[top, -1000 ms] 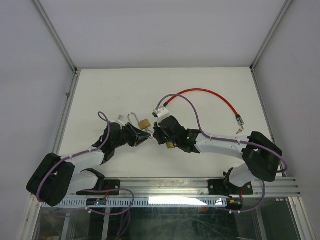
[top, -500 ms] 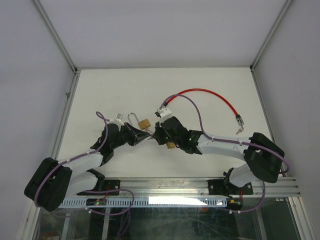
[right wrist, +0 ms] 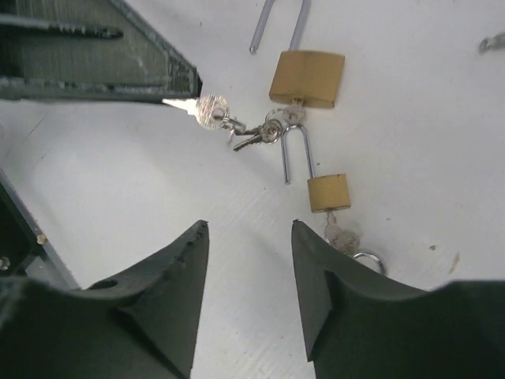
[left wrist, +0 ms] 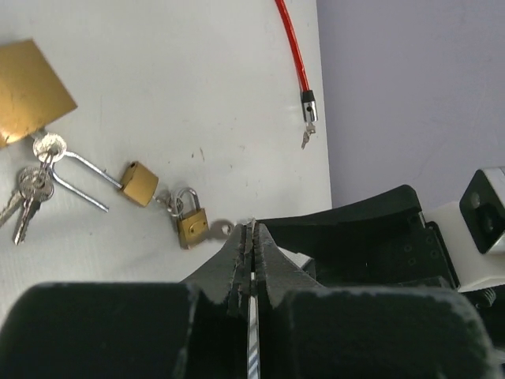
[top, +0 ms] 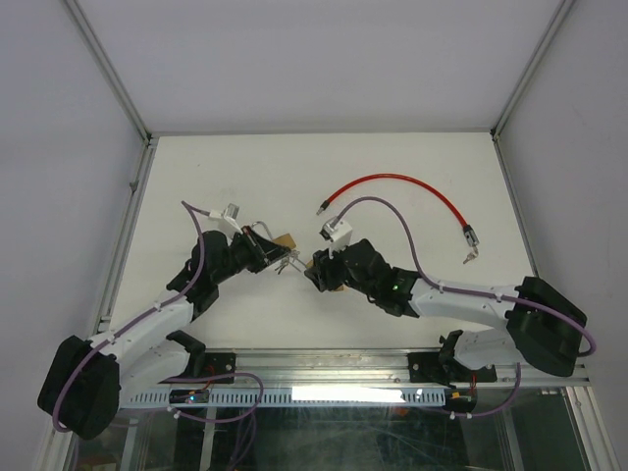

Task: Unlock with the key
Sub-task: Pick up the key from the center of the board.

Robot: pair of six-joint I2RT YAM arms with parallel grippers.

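Note:
In the left wrist view my left gripper [left wrist: 252, 227] is shut, with a thin silver strip between its jaws. The right wrist view shows a silver key [right wrist: 209, 110] whose blade runs in at that gripper's tip. The key hangs on a ring with smaller keys [right wrist: 254, 139] below the large brass padlock [right wrist: 308, 77]. A small brass padlock [right wrist: 327, 192] with its shackle open lies on the table ahead of my right gripper [right wrist: 248, 225], which is open and empty. From above, the left gripper [top: 282, 259] and the right gripper [top: 316, 267] face each other closely.
A second small padlock [left wrist: 192, 225] with a key in it is linked to the first. A red cable [top: 392, 183] arcs across the back right, its metal end [top: 469, 235] near the table's right edge. A white table [top: 216, 177] lies inside grey walls.
My left gripper shut and shifted slightly towards the back. The right gripper opened and drew back to the right, away from the keys.

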